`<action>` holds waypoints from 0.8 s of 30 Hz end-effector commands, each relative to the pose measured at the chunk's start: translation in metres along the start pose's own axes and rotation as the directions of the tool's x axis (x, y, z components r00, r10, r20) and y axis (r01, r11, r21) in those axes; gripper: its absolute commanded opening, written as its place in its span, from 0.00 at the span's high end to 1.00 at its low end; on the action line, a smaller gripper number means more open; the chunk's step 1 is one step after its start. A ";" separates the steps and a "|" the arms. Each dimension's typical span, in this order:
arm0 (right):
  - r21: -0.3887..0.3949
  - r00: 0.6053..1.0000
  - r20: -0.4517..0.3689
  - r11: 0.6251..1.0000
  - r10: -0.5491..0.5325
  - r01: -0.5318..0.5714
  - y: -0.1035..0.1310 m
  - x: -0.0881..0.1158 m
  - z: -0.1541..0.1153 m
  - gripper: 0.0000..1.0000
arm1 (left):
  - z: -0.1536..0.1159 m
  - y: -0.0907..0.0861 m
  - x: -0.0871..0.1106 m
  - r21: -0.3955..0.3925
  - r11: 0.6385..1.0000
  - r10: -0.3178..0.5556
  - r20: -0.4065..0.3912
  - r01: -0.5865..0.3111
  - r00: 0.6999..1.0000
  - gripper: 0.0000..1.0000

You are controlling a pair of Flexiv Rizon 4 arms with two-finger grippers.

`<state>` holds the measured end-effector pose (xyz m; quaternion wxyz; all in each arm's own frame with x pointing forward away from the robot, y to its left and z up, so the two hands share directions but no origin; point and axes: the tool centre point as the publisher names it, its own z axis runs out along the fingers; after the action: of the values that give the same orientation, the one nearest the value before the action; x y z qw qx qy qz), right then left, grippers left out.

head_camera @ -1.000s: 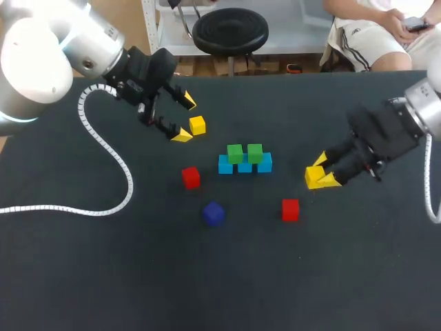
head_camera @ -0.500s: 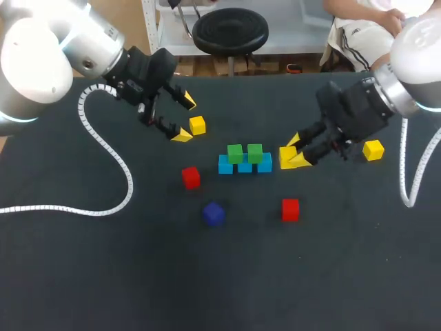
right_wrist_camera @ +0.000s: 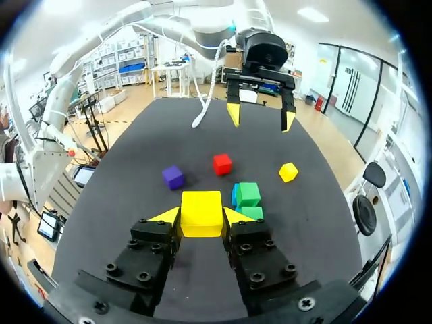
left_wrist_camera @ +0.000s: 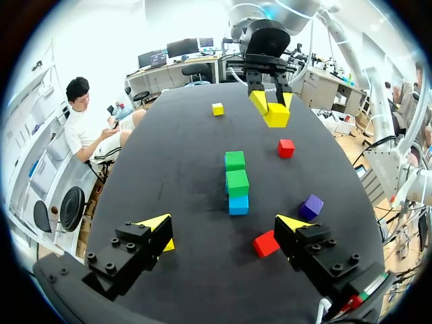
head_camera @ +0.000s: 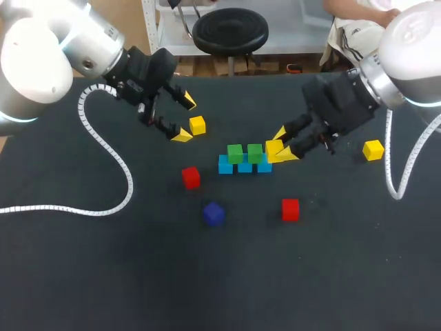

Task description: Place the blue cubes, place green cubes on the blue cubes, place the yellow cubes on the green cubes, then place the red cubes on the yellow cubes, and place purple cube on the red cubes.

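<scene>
Blue cubes (head_camera: 244,165) lie in a row mid-table, with two green cubes (head_camera: 235,153) (head_camera: 255,152) on top. My right gripper (head_camera: 279,146) is shut on a yellow cube (head_camera: 274,147) (right_wrist_camera: 202,212), held just right of the green cubes (right_wrist_camera: 248,194) and higher than them. My left gripper (head_camera: 185,119) (left_wrist_camera: 225,226) stands open at the back left, with a second yellow cube (head_camera: 198,125) beside its fingertips. A third yellow cube (head_camera: 373,149) lies at the right. Two red cubes (head_camera: 191,177) (head_camera: 290,209) and a purple cube (head_camera: 213,213) sit in front of the stack.
A white coiled cable (head_camera: 110,158) from my left arm trails over the table's left side. The dark table (head_camera: 227,276) is bare along its front.
My right gripper has carried its yellow cube leftward and farther back, from the table's right side up to the green cubes. That uncovered the yellow cube at the right. My left arm stayed still.
</scene>
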<state>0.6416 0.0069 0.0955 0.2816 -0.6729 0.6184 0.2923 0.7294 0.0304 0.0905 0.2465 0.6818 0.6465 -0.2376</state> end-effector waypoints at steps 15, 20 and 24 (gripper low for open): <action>-0.002 1.000 0.001 1.000 0.000 0.000 -0.001 0.000 0.000 1.00 | 0.000 0.001 0.000 0.001 1.000 0.001 0.000 -0.001 1.000 0.00; -0.002 1.000 0.001 1.000 0.000 0.000 -0.001 0.000 0.000 1.00 | 0.000 0.001 0.000 0.001 1.000 0.001 0.000 -0.001 1.000 0.00; -0.003 0.999 -0.016 1.000 0.028 -0.028 -0.006 -0.006 0.001 1.00 | 0.000 0.001 0.000 0.001 1.000 0.001 0.000 -0.001 1.000 0.00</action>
<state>0.6442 0.0079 0.0973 0.2805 -0.6667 0.6247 0.2944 0.7294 0.0305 0.0905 0.2465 0.6818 0.6465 -0.2376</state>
